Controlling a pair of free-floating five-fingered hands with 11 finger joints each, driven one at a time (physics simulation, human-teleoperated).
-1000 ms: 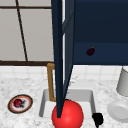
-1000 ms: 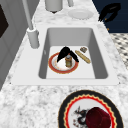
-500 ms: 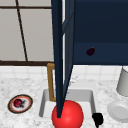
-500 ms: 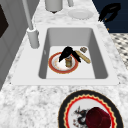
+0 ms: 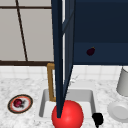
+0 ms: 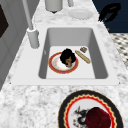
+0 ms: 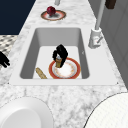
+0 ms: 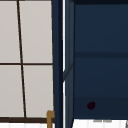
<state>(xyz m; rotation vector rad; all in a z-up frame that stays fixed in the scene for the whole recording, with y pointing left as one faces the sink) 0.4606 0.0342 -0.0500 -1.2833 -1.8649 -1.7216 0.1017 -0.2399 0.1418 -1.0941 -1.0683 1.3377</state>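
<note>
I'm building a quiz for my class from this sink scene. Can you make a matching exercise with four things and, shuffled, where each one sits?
Things:
1. red-rimmed plate
2. bread stick
3. dark red fruit
4. white plate

Places:
A. on the patterned plate
B. under the left hand, which grips a tan item
C. on the sink floor, beside the red-rimmed plate
D. on the counter, beyond the sink

Pairs: 1-B, 2-C, 3-A, 4-D
</note>
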